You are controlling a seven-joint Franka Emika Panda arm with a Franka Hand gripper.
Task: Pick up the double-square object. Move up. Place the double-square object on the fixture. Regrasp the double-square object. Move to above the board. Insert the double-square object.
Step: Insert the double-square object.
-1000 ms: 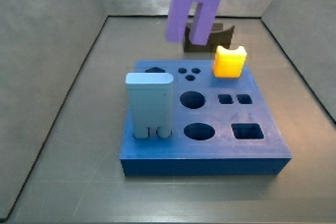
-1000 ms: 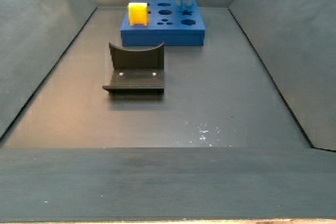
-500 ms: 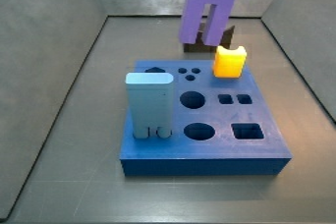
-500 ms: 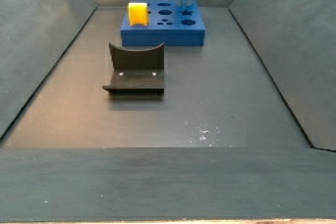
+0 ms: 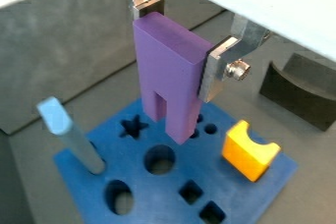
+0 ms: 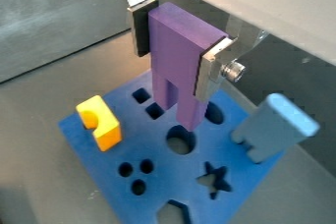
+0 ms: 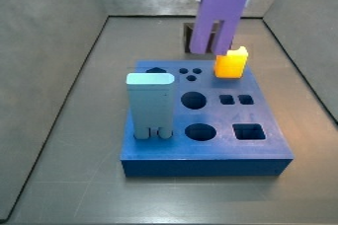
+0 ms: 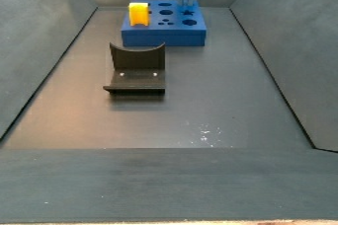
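The double-square object (image 5: 171, 81) is a lavender-purple long block with a slot in its lower end. It hangs upright with my gripper (image 5: 184, 39) shut on its upper part, one silver finger on each side, as both wrist views show (image 6: 178, 71). In a side view the block (image 7: 222, 12) is above the back of the royal-blue board (image 7: 211, 150), near the yellow block (image 7: 232, 63). Its prongs are off the board (image 5: 250, 194). The dark fixture (image 8: 134, 69) sits on the floor apart from the board.
A tall light-blue block (image 7: 149, 106) stands upright in the board's front left. The yellow block (image 5: 250, 149) sits in the board close to the hanging prongs. Round, square and star-shaped holes show in the board. Grey walls enclose the floor.
The gripper has carried the purple block to the right and a little lower in the side view, from beside the fixture to over the board's back edge.
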